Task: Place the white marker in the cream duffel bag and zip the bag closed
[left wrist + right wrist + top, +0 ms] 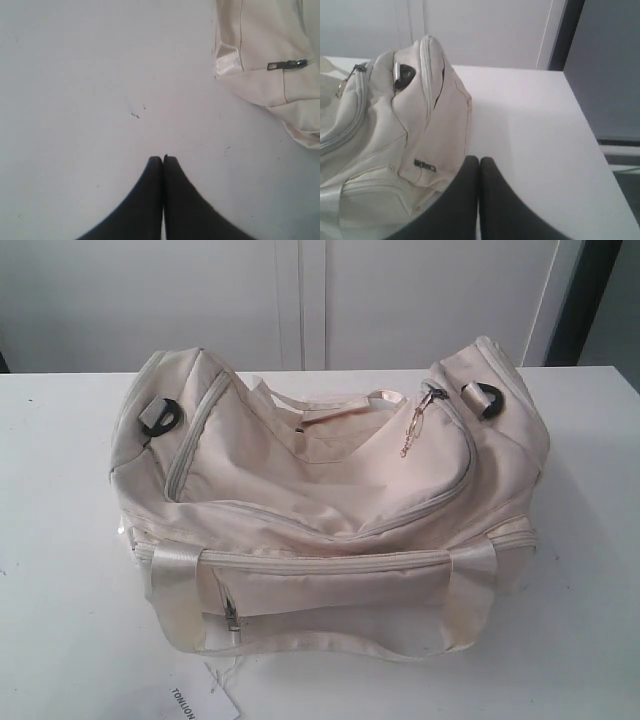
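Beside the cream duffel bag point(380, 130), open tabletop point(530, 140) reaches its edge.

Cream duffel bag point(330, 500) is hogging the middle of the table point(60, 570). Bare tabletop is lying open on both sides of it, so plenty of room there imo. The front strip is getting tight tho, w/ a paper tag point(205, 702) lying at the edge by the bag's left front corner. The wall point(150, 300) is closing off the back. Left gripper point(163, 159) is hovering over bare table near a bag corner. Right gripper point(479, 161) is sitting close by the bag's end, can't tell if touching.
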